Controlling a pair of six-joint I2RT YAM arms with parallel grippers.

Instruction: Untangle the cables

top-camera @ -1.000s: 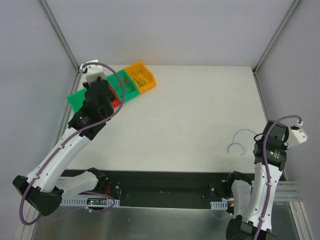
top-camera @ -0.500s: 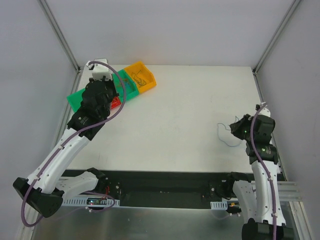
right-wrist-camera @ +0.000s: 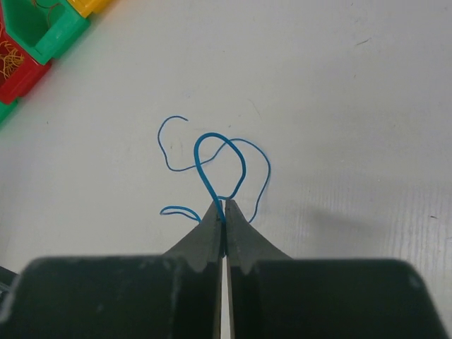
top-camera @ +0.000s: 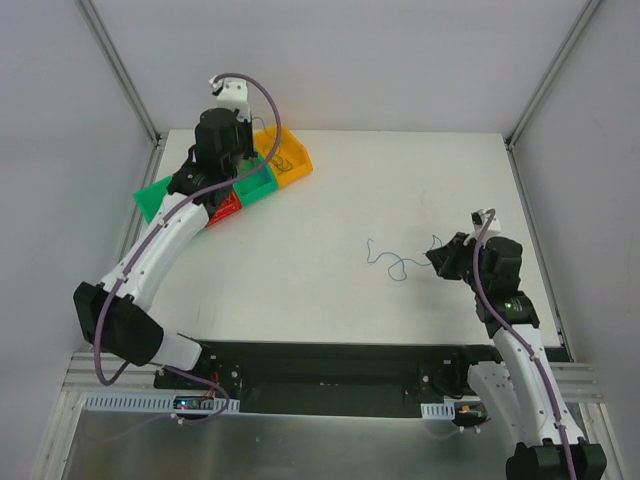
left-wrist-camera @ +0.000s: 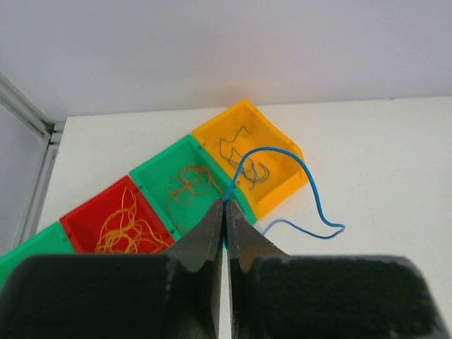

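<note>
Four open plastic bins stand touching in a diagonal row at the far left corner of the white table (top-camera: pixel 400 180). The orange-yellow bin (left-wrist-camera: pixel 279 194) is rightmost, followed by a green bin (left-wrist-camera: pixel 159 169), a red bin (left-wrist-camera: pixel 92 212) and an outer green bin (left-wrist-camera: pixel 28 244). Loose thin wires (left-wrist-camera: pixel 187 185) lie in the first three. The left gripper (left-wrist-camera: pixel 224 212) hangs above the row, pinching a thin blue wire (left-wrist-camera: pixel 311 187). Toward the right, the right gripper (right-wrist-camera: pixel 224 212) pinches a second blue wire (right-wrist-camera: pixel 240 166), which lies on the table.

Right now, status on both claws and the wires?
Left claw shut on blue wire by the yellow bin. Right claw shut on blue loop lying on table. Nothing in the way.
</note>
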